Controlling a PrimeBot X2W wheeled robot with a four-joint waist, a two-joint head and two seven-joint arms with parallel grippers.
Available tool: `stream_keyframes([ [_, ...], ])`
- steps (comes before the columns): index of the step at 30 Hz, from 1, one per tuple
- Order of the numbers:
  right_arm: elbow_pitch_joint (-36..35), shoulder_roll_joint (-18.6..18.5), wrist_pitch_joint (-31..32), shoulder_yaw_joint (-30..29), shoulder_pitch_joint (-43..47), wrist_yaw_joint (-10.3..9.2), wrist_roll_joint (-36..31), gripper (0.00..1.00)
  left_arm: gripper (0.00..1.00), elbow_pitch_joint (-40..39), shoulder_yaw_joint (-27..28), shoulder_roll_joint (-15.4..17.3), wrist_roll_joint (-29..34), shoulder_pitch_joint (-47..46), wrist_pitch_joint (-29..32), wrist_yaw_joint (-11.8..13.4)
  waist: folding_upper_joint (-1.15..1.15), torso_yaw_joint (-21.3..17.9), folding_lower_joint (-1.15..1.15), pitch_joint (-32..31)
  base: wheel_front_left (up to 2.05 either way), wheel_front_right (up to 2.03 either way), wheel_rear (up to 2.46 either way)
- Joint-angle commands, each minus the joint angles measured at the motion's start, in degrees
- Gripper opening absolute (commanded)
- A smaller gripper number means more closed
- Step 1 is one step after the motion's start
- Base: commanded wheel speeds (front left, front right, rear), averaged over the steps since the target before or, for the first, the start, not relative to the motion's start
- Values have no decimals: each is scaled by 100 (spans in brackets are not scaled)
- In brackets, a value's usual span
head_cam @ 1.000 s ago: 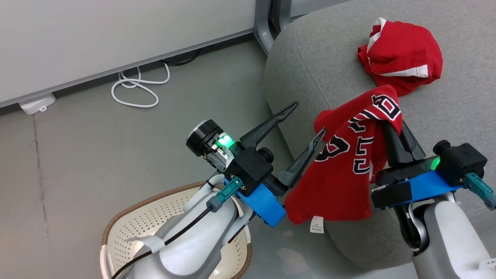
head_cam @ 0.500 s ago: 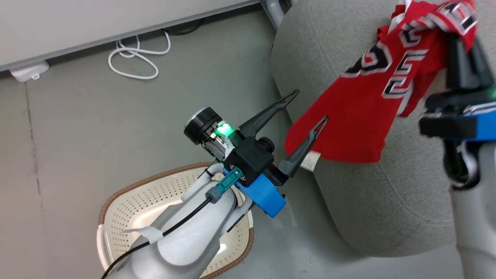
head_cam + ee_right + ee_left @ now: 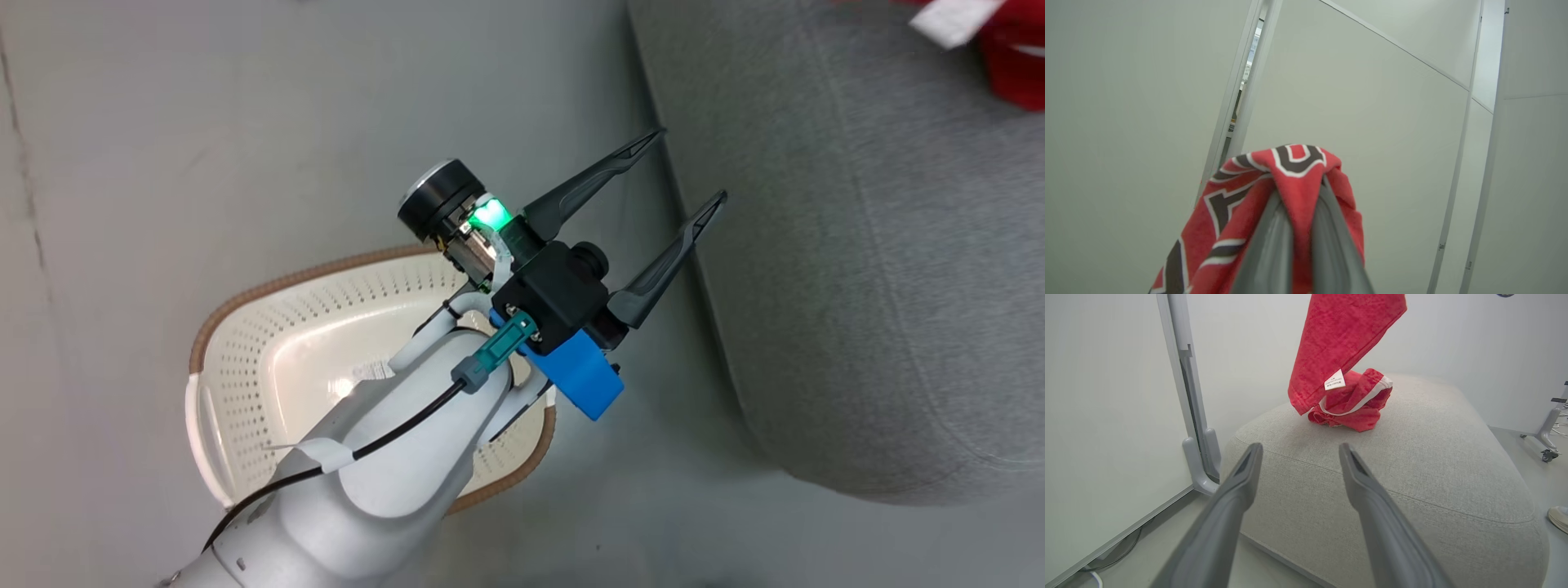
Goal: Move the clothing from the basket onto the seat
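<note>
Above the grey fabric seat [image 3: 1412, 469], a limp red jersey [image 3: 1339, 335] is pinched at a fold by the right gripper [image 3: 1300, 185]. The left gripper [image 3: 690, 163] is spread wide, empty.

The left gripper [image 3: 690, 165] has two tapering dark-grey fingers [image 3: 588, 181] on a black block [image 3: 559, 298], with a blue bracket [image 3: 575, 380] at its five o'clock. A thin black cable [image 3: 392, 434] with a teal plug [image 3: 500, 351] crosses the glossy pale-grey forearm [image 3: 384, 498].

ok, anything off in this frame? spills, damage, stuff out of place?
Nothing spilled or damaged. One red jersey lies bunched on the grey seat; the tagged jersey hangs from the shut right pincer above it, not yet set down. Left pincer is open, holding nothing.
</note>
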Motion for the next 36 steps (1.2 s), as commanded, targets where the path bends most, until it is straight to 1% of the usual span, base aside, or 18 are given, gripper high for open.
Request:
stream_keyframes([
  [1,204,-210,-20,-69,-174,3,47,0,100,-12,-4,-7,30,-113,-16,-2,0,158,-1,324,0,0,0],
  [4,688,-476,-19,-146,-348,3,191,0,100,5,-1,-24,55,-178,-17,-2,0,159,-1,517,0,0,0],
  [7,1113,-581,-20,-50,-213,2,205,0,100,23,-23,-33,65,-216,-17,-2,0,165,-1,646,0,0,0],
  [10,1476,-412,-20,-180,10,2,250,0,100,22,-38,-41,79,-268,-17,-2,0,182,-1,741,0,0,0],
  [15,1966,-109,-20,-411,419,2,168,0,100,41,-29,-13,68,-328,-17,-2,0,224,-1,819,0,0,0],
  [18,2376,47,-20,-607,691,2,112,0,100,41,-29,-11,62,-365,-17,-2,0,274,-1,847,0,0,0],
  [22,2922,147,-20,-769,857,3,40,0,100,39,-9,5,58,-350,-17,-2,0,303,-1,837,0,0,0],
  [27,3016,258,-20,-777,901,3,29,0,100,74,32,39,67,-234,-17,-2,0,236,-1,732,0,0,0],
  [28,2984,262,-20,-773,929,2,15,39,100,80,36,38,69,-221,-17,-2,0,223,-1,697,0,0,0],
  [29,2940,281,-20,-782,969,2,-2,84,100,81,45,36,72,-208,-16,-2,0,211,-1,648,0,0,0],
  [30,2912,298,-20,-795,1020,2,-14,100,100,79,57,33,68,-186,-17,-2,0,204,-1,593,0,0,0],
  [36,2586,407,-20,-874,1426,2,-86,100,100,43,167,12,17,-20,-17,26,0,192,-1,224,0,0,0],
])
